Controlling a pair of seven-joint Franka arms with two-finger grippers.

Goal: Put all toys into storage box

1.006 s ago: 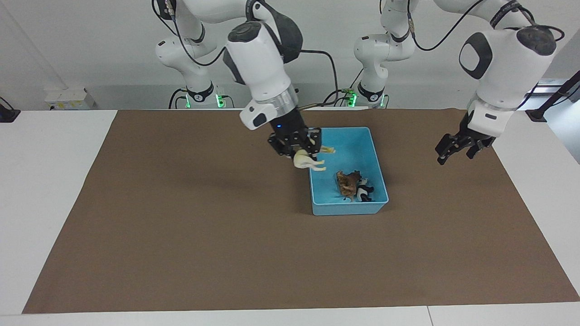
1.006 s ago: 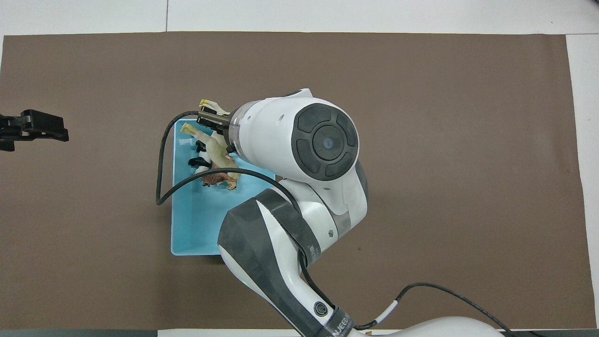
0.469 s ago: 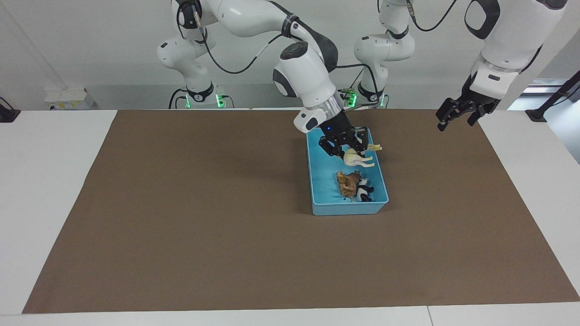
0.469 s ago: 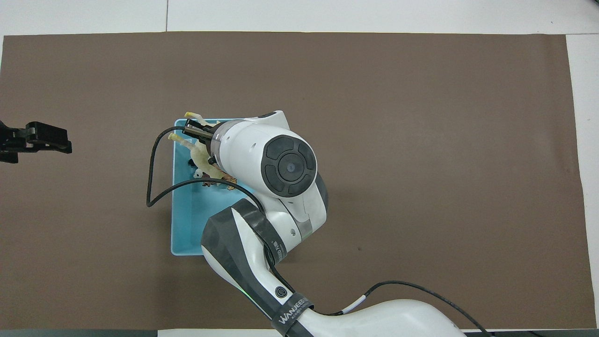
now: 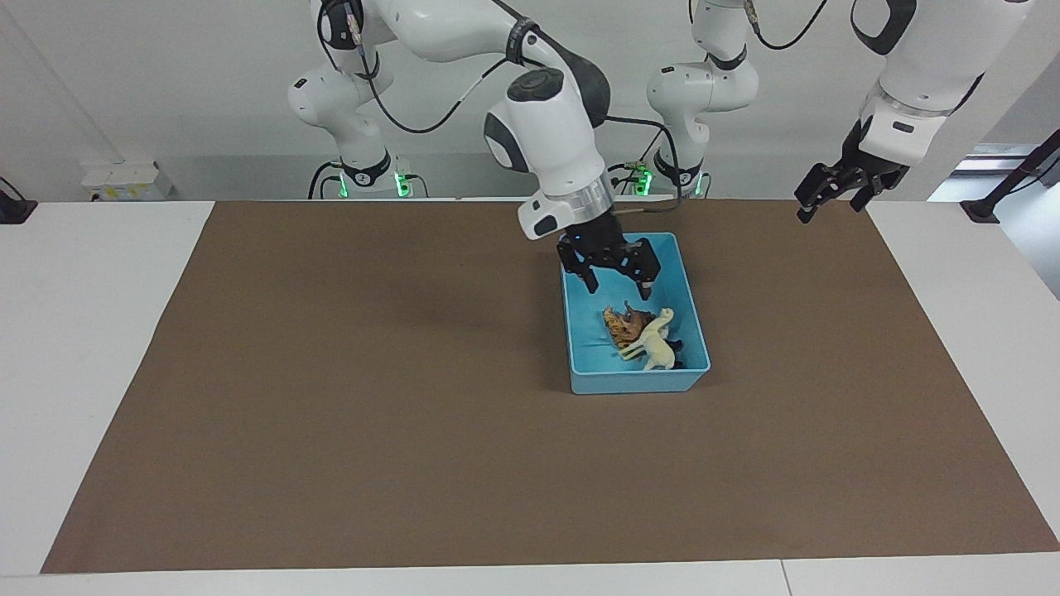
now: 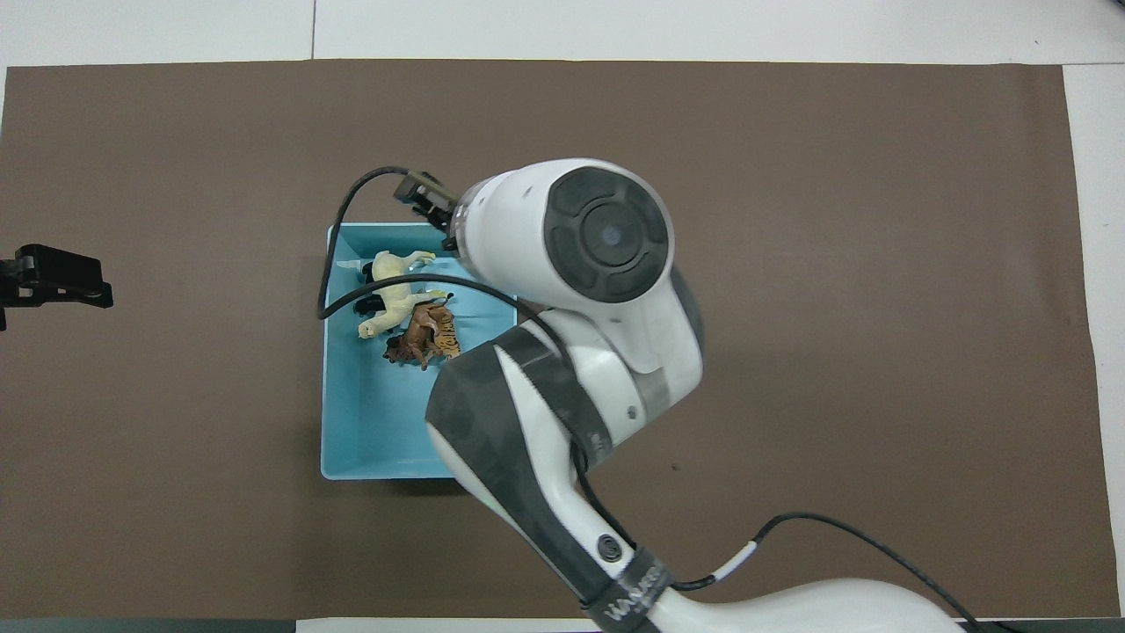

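Right gripper (image 5: 619, 283) hangs spread and empty over the light blue plastic storage box (image 5: 694, 327), frame centre. Cream-white horse figurine (image 5: 656, 343) lies inside among the other toys. Left gripper (image 5: 830, 190) waits upper right, fingers unclear.

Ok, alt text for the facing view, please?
The right gripper hangs open over the light blue storage box, where the cream-white horse lies on the other toys. The left gripper waits raised over the table's left-arm end.
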